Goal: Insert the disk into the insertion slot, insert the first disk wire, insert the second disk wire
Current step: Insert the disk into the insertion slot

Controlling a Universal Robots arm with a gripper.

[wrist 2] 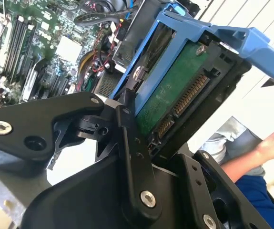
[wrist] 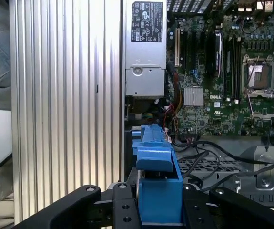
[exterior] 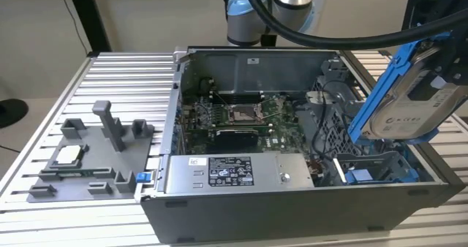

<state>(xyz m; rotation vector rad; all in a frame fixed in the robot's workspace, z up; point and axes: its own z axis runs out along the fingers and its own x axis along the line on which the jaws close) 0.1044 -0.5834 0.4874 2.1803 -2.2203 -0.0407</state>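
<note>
gripper (wrist: 158,202) raised at exterior view's right, jaws clamped on disk (exterior: 409,107), tilted.

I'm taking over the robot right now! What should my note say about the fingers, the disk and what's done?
Gripper: fingers shut on the disk, clamping it in its blue carrier frame.
Disk: held in the air, tilted, over the exterior view's right end of the open computer case, above the insertion slot.
Done: the disk is in the grip and over the case.
Left: the disk is not yet in the insertion slot. Its connector is bare, so neither disk wire is in.
</note>
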